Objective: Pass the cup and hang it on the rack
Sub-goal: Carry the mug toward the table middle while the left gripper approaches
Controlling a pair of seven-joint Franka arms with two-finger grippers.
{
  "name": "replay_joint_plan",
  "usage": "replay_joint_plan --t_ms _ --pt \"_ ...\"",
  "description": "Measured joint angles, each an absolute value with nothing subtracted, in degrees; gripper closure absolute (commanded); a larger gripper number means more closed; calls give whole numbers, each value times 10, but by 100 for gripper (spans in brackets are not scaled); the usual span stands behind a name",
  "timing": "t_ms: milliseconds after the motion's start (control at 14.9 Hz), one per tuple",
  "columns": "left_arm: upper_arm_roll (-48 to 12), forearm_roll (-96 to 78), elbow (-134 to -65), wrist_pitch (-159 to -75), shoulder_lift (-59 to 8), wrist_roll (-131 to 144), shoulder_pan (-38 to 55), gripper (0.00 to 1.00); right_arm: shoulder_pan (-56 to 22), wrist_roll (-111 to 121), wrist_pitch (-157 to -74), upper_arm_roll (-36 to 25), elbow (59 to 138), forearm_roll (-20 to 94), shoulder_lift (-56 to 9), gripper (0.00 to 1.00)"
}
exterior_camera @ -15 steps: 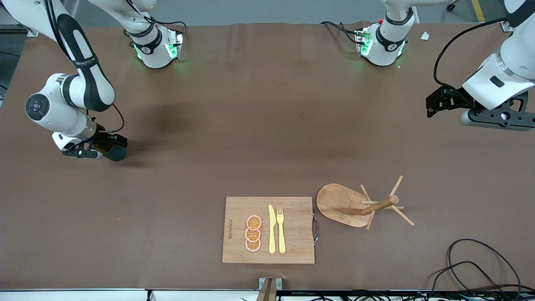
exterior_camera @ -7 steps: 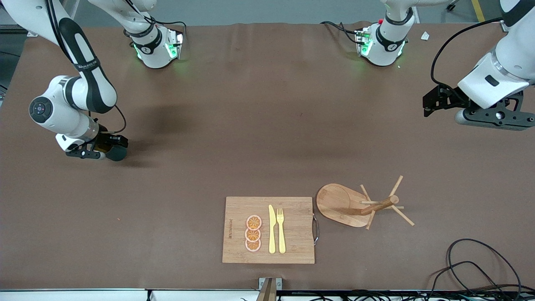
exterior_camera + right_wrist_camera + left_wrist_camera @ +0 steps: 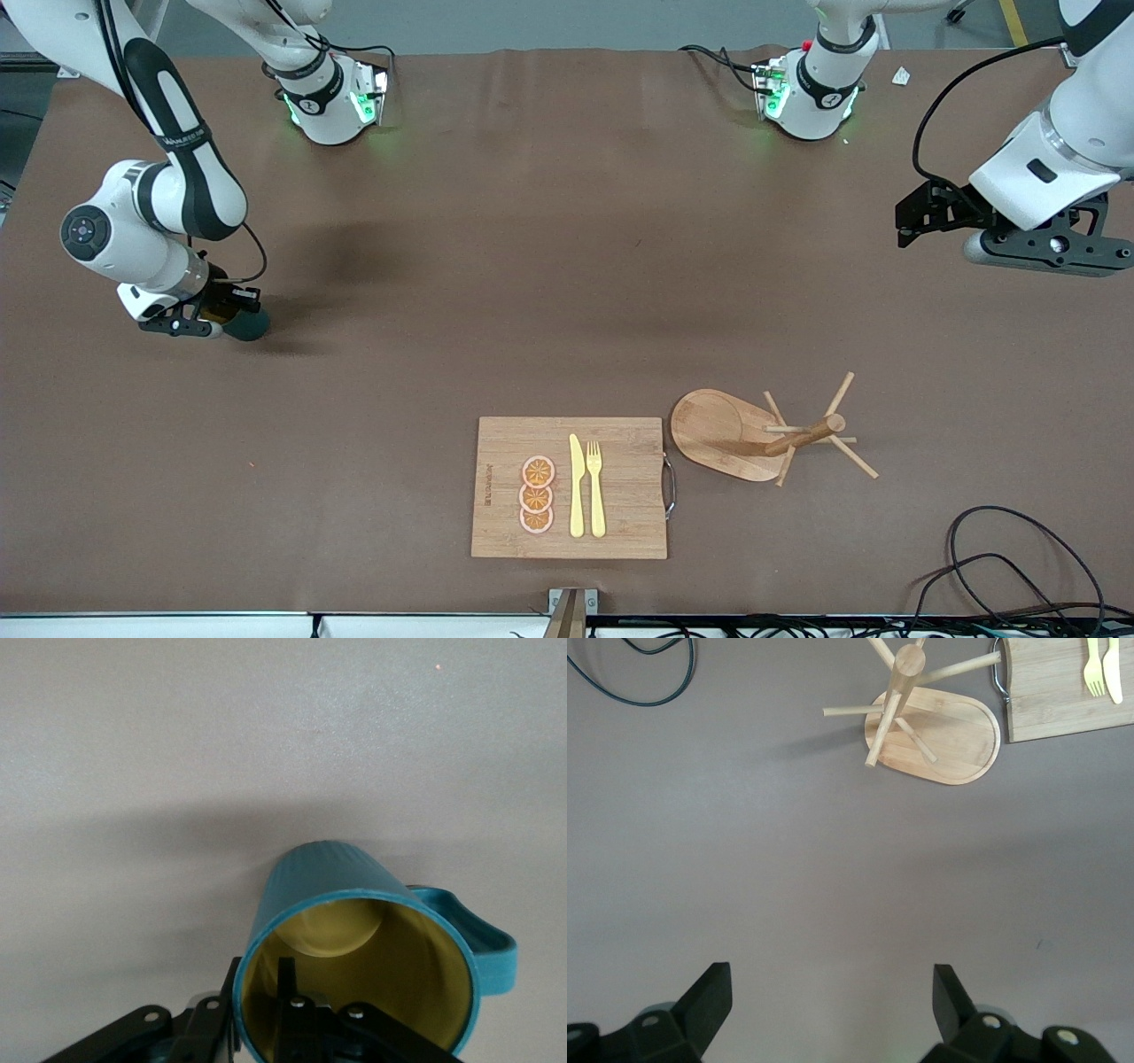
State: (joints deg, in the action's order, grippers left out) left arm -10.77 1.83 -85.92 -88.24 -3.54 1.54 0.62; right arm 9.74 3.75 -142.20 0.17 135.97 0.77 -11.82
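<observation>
Jaws of right gripper (image 3: 292, 1028) pinch cup (image 3: 354, 939) rim.

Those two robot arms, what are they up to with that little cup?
The right gripper is down at the cup near the right arm's end of the table, its jaws pinching the rim, one inside the cup. The left gripper waits in the air, jaws open, above bare table. The rack stands empty beside the cutting board.

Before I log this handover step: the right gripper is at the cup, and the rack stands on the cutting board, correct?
Not quite. The rack stands on the table beside the cutting board, as the front view shows. The right gripper is at the cup.
</observation>
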Motion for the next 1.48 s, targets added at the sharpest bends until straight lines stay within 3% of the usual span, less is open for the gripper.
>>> replay_joint_plan --t_ms 470,738,1140,1476 --pt "-108 18 -859 -882 -35 15 6 0 97 37 -1418 2 1359 8 -118 98" --pt "-108 18 -859 -882 -35 15 6 0 81 -15 -1370 11 1349 9 -106 98" --pt "-109 18 -859 -882 -36 15 7 0 -19 -179 -1286 18 1331 20 -14 99" --pt "-110 18 -859 -882 -36 17 19 0 -111 -307 -1258 19 1309 89 3 100"
